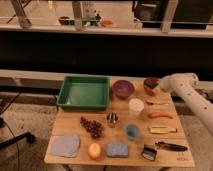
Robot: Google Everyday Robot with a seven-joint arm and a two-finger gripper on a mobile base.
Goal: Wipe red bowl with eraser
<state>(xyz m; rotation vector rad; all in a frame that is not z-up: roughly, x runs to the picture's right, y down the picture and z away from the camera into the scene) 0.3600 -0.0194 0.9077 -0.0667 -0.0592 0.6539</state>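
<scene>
The red bowl (149,89) stands at the far right of the wooden table, just right of the purple bowl (123,88). A dark block, the end of my gripper, is over the red bowl. My gripper (155,86) comes in from the right at the end of the white arm (187,90). It is above the red bowl. The gripper end and the arm hide the bowl's right rim.
A green tray (84,92) stands at the back left. A white cup (135,106), a metal cup (112,118), a small blue cup (132,131), a dark berry cluster (92,126), a blue cloth (65,145), an orange fruit (94,150), a blue sponge (117,149) and a black-handled brush (165,146) lie nearer.
</scene>
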